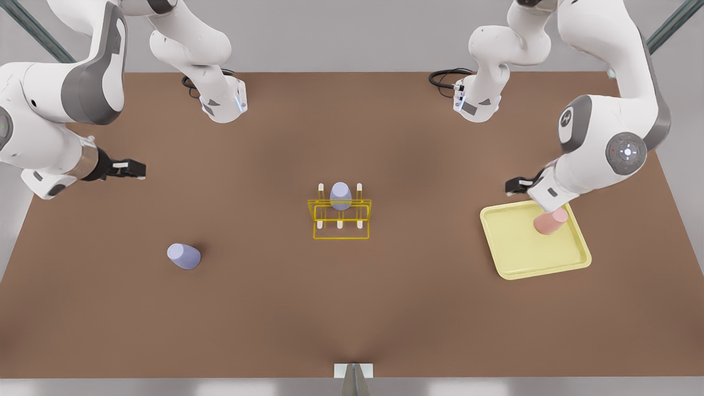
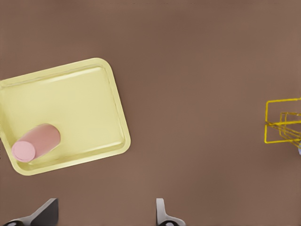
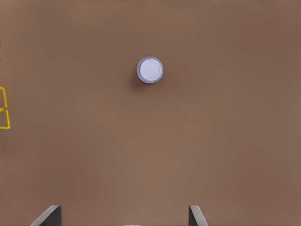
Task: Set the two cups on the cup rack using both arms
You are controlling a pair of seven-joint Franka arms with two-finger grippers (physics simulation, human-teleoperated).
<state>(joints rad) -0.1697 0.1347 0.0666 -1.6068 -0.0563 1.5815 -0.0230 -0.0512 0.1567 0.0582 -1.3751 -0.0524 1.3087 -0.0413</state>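
Cups waiting, both tools spread and empty

Nearest, a lavender cup (image 1: pixel 184 256) stands on the table (image 1: pixel 352 308); farther, the salmon cup (image 1: pixel 550 221) stands on the tray (image 1: pixel 511 258), another lavender cup (image 1: pixel 340 196) on the rack (image 1: pixel 340 219); right tool (image 1: pixel 130 168) and left tool (image 1: pixel 517 186) hover beyond

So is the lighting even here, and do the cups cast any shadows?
Front view: the table is paler toward the middle, darker at its edges, and the lavender cup casts hardly any shadow. Right wrist view: a faint dark smudge beside that cup. Left wrist view: the salmon cup is softly lit, without glare.
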